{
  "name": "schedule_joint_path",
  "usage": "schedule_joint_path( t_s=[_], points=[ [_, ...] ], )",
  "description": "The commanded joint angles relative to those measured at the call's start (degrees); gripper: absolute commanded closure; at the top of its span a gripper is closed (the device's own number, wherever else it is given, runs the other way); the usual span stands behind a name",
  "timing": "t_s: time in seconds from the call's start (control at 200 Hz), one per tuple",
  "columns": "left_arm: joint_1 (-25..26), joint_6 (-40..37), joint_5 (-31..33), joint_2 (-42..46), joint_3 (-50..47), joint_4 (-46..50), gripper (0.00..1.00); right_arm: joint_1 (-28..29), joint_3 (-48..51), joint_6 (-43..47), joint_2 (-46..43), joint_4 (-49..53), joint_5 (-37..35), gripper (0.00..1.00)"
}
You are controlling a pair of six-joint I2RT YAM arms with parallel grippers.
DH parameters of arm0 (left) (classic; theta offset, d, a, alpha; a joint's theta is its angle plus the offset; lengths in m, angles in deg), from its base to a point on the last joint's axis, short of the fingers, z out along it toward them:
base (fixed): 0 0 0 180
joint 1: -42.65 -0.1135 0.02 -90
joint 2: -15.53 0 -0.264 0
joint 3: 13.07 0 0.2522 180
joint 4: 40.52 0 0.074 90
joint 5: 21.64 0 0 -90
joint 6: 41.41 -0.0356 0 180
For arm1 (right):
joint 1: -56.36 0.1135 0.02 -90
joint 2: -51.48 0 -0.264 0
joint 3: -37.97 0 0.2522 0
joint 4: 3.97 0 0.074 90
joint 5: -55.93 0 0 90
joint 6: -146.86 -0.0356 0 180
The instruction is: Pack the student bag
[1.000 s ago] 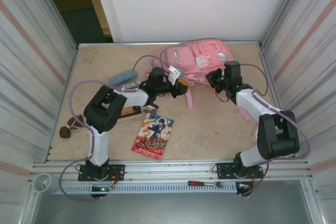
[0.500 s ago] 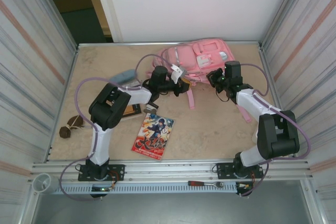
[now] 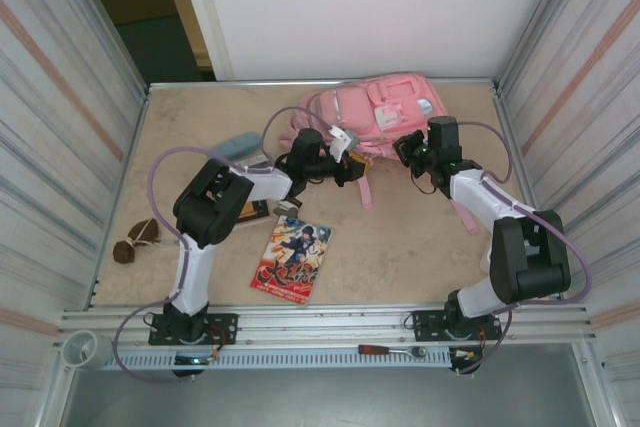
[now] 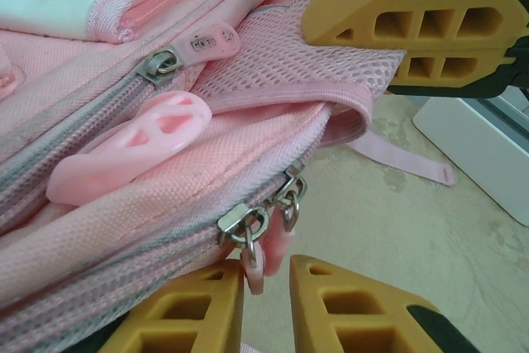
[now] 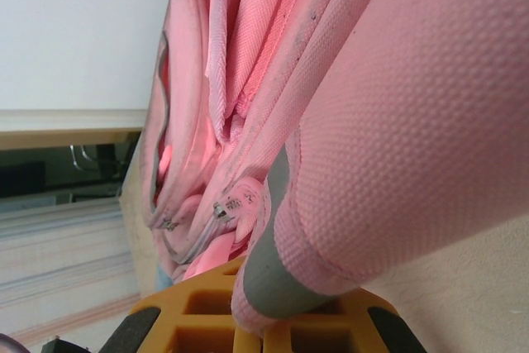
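On the student bag (image 4: 99,229), a pink rubber zip tag (image 4: 140,142) is cut as a peace sign; it lies up and to the left of the left gripper (image 4: 266,274). Beyond it, a smaller pink tag (image 4: 207,41) bears raised letters too small to read. Just above the right gripper (image 5: 256,320), another zip tag (image 5: 237,202) carries raised marks, also unreadable. The comic book (image 3: 292,259), nearer the arm bases than the left gripper, shows a large red and white title that cannot be made out.
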Motion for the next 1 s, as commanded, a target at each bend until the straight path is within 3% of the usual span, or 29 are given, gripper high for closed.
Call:
schedule_joint_path(
  t_s=[0.0, 0.21, 0.486, 0.636, 0.872, 0.992],
  points=[
    [0.3, 0.6, 2.9, -0.8, 1.2, -1.2, 0.78, 1.1, -2.1, -0.6, -0.8, -3.3, 2.2, 0.97],
    [0.1, 2.9, 4.8, -1.2, 1.3, -2.7, 0.78, 1.3, -2.1, -0.6, -0.9, -3.3, 2.3, 0.97],
    [0.3, 5.3, 1.1, -2.2, 2.1, -6.0, 0.78, 1.6, -1.9, -0.5, -0.6, -3.2, 2.2, 0.97],
    [0.3, 5.9, -0.2, -2.1, 1.9, -6.8, 0.86, 1.4, -1.8, -0.3, -0.5, -3.1, 2.2, 0.97],
    [-0.9, 6.9, 3.8, -0.3, -2.3, -7.9, 1.0, 0.2, -0.8, 0.1, -1.2, -2.9, 2.0, 0.97],
    [-1.4, 6.9, 7.0, 0.9, -4.3, -7.3, 1.0, -0.2, -0.3, 0.2, -1.5, -2.9, 2.1, 0.97]
  ],
)
